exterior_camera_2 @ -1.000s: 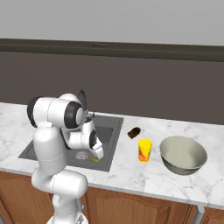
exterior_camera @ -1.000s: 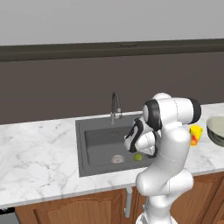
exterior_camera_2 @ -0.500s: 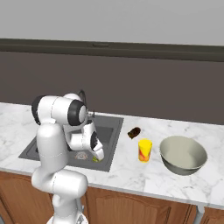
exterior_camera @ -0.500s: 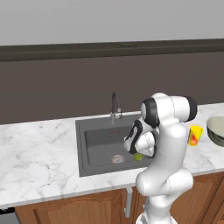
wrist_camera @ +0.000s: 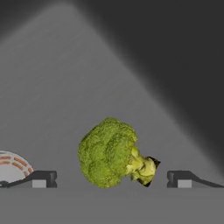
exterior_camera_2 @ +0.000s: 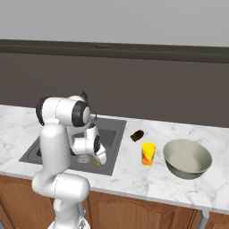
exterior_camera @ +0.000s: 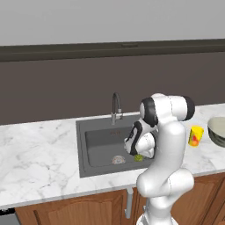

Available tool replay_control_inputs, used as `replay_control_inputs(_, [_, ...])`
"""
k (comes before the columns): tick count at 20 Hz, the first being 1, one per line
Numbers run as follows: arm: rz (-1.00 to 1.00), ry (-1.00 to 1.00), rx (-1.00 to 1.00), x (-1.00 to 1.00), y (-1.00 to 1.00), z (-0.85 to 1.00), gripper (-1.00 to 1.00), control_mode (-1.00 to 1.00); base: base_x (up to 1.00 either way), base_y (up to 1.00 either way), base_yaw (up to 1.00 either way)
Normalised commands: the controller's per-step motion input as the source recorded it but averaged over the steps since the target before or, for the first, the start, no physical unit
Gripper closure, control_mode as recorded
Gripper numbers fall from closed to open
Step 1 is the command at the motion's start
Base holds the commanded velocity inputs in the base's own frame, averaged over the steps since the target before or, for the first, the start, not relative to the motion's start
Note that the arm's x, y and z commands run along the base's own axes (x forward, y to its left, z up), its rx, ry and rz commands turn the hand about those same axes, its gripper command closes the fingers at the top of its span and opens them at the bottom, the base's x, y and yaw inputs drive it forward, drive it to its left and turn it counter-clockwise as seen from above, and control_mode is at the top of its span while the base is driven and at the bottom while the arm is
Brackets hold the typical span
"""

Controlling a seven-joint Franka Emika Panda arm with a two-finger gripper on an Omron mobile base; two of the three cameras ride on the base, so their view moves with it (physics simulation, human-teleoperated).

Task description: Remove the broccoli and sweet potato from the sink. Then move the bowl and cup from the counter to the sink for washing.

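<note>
while the gripper [wrist_camera: 111, 179] is hanging spread wide and grasping nothing inside the sink [exterior_camera_2: 114, 127], the broccoli [wrist_camera: 111, 153] is lying on the sink floor between its fingertips [wrist_camera: 41, 179]; rightward, the sweet potato [exterior_camera_2: 137, 134], cup [exterior_camera_2: 148, 154] and bowl [exterior_camera_2: 187, 158] are sitting on the surface [exterior_camera_2: 134, 176].

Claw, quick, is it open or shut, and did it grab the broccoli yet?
Claw: open, holding nothing; its two tips stand on either side of the broccoli on the sink floor.
</note>
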Motion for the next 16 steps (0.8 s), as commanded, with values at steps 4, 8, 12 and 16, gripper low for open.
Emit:
replay_control_inputs(4, [0.00, 0.00, -0.04, 0.08, -0.10, -0.11, -1.00, -1.00, 0.00, 0.00, 0.00])
replay_control_inputs(8, [0.00, 0.00, -0.07, 0.09, -0.09, -0.12, -1.00, -1.00, 0.00, 0.00, 0.00])
replay_control_inputs(12, [0.00, 0.00, -0.07, 0.10, -0.09, -0.12, -1.00, -1.00, 0.00, 0.00, 0.00])
replay_control_inputs(16, [0.00, 0.00, -0.04, 0.05, -0.09, -0.13, -1.00, -1.00, 0.00, 0.00, 0.00])
